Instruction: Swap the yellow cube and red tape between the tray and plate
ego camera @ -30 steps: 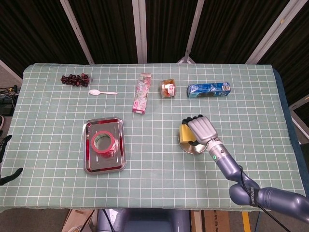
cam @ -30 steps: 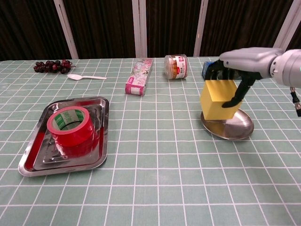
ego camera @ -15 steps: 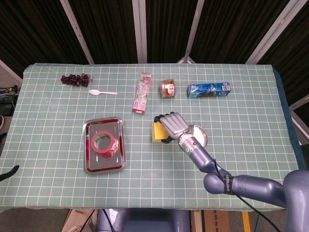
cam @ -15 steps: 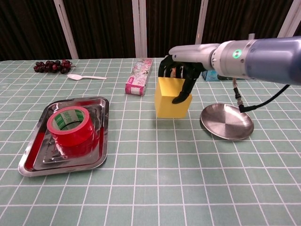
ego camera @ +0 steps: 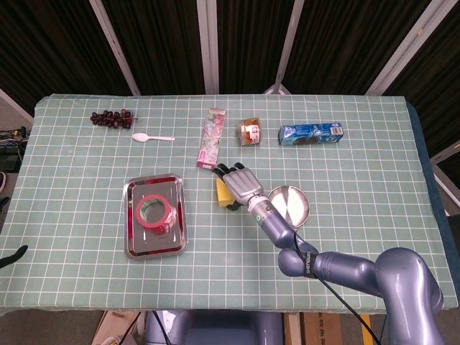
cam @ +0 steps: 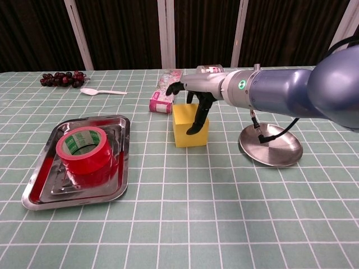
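The yellow cube (ego camera: 221, 192) (cam: 188, 131) stands on the cloth between the tray and the plate. My right hand (ego camera: 241, 185) (cam: 196, 92) lies over its top, with the thumb down its front face, letting go of it. The red tape (ego camera: 154, 212) (cam: 84, 148) lies flat in the steel tray (ego camera: 131, 244) (cam: 33, 196) on the left. To the right of the cube sits the round steel plate (ego camera: 291, 205) (cam: 272, 148), with nothing in it. Only dark tips of my left hand (ego camera: 13, 251) show at the left edge of the head view.
Along the far side lie a bunch of grapes (ego camera: 111, 117), a white spoon (ego camera: 152, 137), a pink box (ego camera: 210, 138), a small jar (ego camera: 250, 132) and a blue box (ego camera: 311, 133). The pink box is close behind the cube. My right forearm passes over the plate's near side.
My right hand carried the yellow cube from above the plate leftward and down onto the cloth. The plate now holds nothing. Tape and tray have not moved.
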`<state>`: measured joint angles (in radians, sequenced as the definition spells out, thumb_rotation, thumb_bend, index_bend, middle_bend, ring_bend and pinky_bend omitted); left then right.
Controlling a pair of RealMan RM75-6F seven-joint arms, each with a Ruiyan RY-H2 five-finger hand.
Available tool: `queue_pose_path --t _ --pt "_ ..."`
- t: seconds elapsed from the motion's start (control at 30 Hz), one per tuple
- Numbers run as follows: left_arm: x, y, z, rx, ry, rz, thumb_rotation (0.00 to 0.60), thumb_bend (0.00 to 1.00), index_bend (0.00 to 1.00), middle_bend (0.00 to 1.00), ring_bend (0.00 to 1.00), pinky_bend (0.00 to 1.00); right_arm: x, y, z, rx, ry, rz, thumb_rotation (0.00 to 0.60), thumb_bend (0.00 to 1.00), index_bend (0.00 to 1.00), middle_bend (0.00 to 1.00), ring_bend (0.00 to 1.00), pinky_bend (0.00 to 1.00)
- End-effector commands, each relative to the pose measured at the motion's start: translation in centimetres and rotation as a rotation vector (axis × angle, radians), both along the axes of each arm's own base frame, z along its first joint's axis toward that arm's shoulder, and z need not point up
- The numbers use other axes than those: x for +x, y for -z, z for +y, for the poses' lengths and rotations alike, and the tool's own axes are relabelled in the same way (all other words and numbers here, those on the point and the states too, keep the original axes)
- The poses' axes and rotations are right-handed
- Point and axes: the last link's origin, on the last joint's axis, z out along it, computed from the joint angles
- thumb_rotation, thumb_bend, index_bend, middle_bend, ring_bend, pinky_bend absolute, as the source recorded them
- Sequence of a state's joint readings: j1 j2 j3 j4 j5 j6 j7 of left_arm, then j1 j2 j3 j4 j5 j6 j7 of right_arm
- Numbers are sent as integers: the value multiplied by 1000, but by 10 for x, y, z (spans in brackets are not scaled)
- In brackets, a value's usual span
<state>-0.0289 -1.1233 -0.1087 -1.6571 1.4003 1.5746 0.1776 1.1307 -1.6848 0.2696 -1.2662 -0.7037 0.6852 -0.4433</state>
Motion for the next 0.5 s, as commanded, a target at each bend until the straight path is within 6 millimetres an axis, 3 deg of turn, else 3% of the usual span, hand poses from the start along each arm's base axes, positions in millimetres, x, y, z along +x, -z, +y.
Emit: queue_pose_path --t 0.03,0.17,0.23,0.37,0.5 --pt "-1 1 1 -9 -5 -3 600 40 128 0 0 0 7 -8 0 -31 -10 -20 600 147 0 0 64 3" --pt "-1 2 4 -22 4 4 600 40 127 0 0 0 2 -29 4 -82 -25 18 600 145 0 0 54 0" --pt "0 3 5 -27 22 9 600 40 127 0 0 0 -10 -54 14 -110 -29 62 600 143 0 0 54 0" --pt "5 6 4 -44 55 2 600 21 122 0 0 0 -49 -109 44 -186 33 105 600 143 0 0 54 0" --pt "11 7 3 -55 73 -14 600 1 71 0 0 0 -108 -154 87 -271 124 106 600 143 0 0 54 0"
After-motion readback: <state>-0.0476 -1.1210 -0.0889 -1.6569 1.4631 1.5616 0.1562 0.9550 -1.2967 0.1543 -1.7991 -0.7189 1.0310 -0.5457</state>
